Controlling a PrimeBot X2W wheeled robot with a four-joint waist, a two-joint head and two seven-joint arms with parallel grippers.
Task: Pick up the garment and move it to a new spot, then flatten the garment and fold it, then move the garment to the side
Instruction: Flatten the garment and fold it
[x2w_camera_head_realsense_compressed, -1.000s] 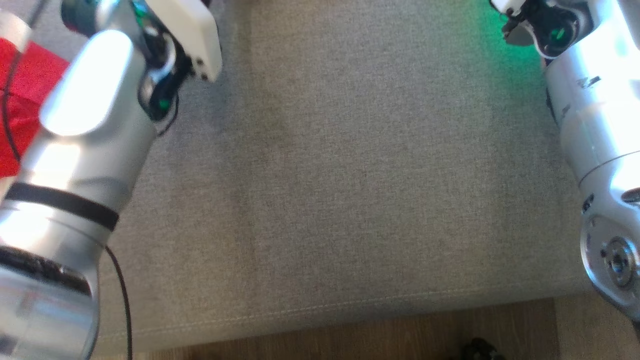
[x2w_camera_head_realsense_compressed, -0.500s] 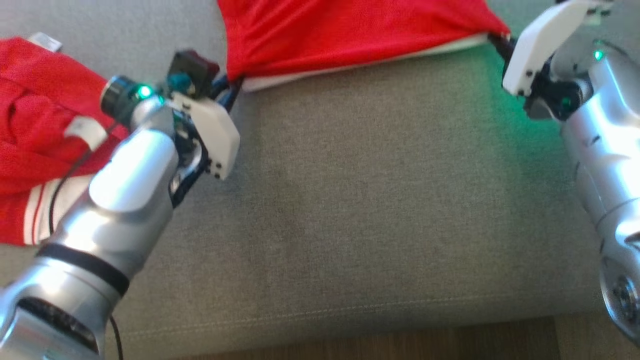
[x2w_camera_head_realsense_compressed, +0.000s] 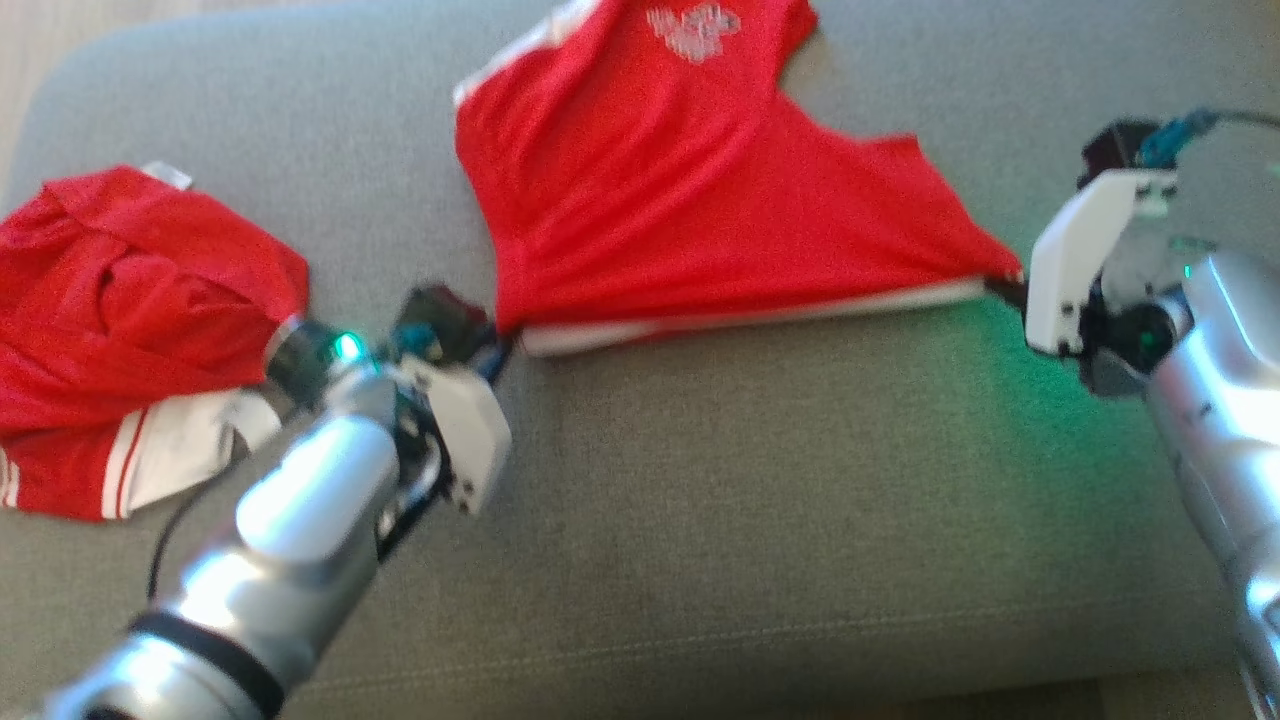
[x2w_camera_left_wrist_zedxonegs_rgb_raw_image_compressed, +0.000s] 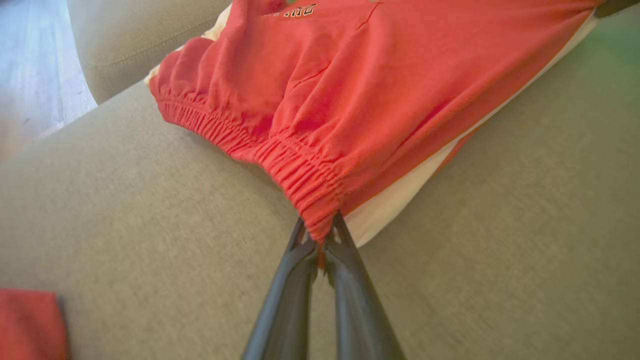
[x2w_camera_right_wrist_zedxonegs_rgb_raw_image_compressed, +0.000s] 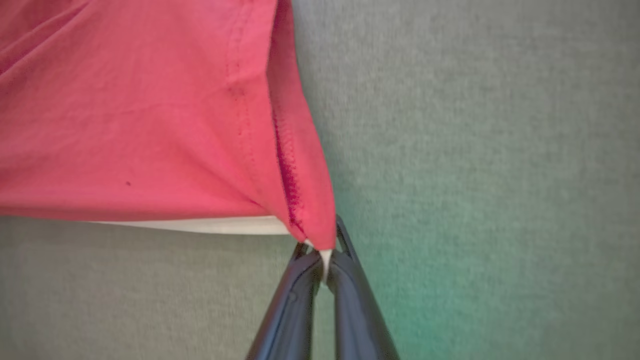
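Garment (x2w_camera_head_realsense_compressed: 700, 200) dragged closer to the cushion's (x2w_camera_head_realsense_compressed: 750, 500) front edge, near edge now taut. Left gripper (x2w_camera_left_wrist_zedxonegs_rgb_raw_image_compressed: 320, 236) and right gripper (x2w_camera_right_wrist_zedxonegs_rgb_raw_image_compressed: 322, 252) each clenched on a corner. Flattening underway; folding still to do.

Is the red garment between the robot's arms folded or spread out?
Spread out, not folded. The garment lies flat on the couch, its near edge taut between the left tool and right tool, each pinching a corner.

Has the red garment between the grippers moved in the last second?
Yes: the red garment came toward the sofa's front seam, judged against the red pile; the camera shifted too.
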